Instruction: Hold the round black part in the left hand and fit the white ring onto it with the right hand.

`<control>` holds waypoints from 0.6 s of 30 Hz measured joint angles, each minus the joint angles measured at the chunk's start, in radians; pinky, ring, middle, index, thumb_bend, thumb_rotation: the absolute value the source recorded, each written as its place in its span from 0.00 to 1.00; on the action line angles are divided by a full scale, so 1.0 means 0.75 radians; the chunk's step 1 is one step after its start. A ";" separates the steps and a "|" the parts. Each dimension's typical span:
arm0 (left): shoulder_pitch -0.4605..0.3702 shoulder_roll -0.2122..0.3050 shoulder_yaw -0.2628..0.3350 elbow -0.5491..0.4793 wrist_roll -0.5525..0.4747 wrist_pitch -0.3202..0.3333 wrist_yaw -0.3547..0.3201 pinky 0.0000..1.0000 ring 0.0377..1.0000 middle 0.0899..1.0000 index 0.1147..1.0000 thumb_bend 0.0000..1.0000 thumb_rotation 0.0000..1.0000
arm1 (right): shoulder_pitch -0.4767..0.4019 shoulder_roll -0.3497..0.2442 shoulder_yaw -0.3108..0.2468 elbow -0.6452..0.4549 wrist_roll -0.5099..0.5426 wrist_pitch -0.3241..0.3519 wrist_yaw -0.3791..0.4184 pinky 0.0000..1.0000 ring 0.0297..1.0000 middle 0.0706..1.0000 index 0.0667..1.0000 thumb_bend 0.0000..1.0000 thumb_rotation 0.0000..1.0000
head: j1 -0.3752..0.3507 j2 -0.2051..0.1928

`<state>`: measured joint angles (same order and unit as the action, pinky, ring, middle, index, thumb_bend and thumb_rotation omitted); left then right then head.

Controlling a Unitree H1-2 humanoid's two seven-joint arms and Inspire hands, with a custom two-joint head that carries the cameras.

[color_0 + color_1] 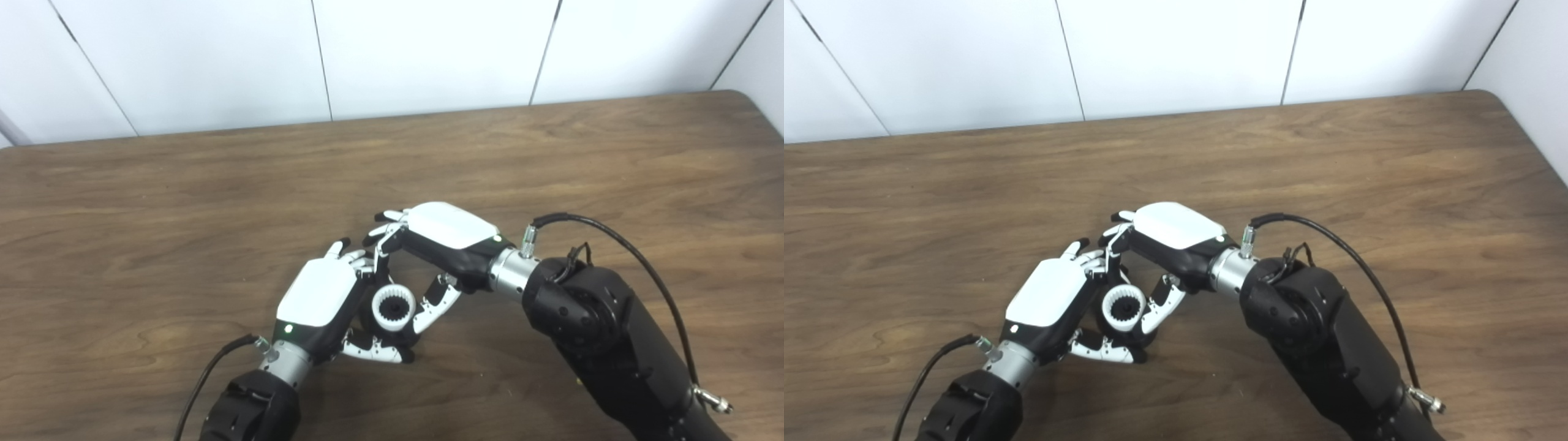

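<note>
My left hand [318,299] is low over the wooden table [551,159], near its front middle. It is shut on the round black part [367,316], which mostly hides behind its fingers. The toothed white ring [393,308] sits against the black part and faces up at me; it also shows in the right eye view [1123,308]. My right hand [446,236] reaches in from the right. Its fingers curl down behind the ring and its thumb [436,302] presses the ring's right side, so it is shut on the ring.
A black cable [637,263] loops from the right wrist over the forearm. Another cable [208,373] leaves the left wrist. White wall panels [392,55] stand behind the table's far edge. The table's right corner lies at the far right.
</note>
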<state>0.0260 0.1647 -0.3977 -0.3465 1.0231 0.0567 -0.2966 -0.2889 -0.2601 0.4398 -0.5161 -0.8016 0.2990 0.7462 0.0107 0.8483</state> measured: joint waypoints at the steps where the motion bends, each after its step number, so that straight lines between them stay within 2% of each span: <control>1: 0.000 0.000 0.000 0.000 0.000 0.000 0.000 0.99 0.87 0.75 0.42 0.52 0.05 | 0.001 0.000 0.000 0.002 0.000 -0.001 -0.001 0.97 0.96 0.84 0.45 0.52 0.13 | -0.002 -0.002; 18: 0.000 0.003 -0.003 -0.003 0.001 0.000 -0.001 0.99 0.87 0.75 0.42 0.52 0.05 | 0.006 -0.009 -0.002 0.021 -0.017 -0.042 -0.009 0.95 0.97 0.84 0.45 0.52 0.13 | -0.002 0.004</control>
<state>0.0259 0.1669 -0.4000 -0.3485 1.0235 0.0564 -0.2973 -0.2844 -0.2670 0.4383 -0.5004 -0.8143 0.2674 0.7397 0.0092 0.8514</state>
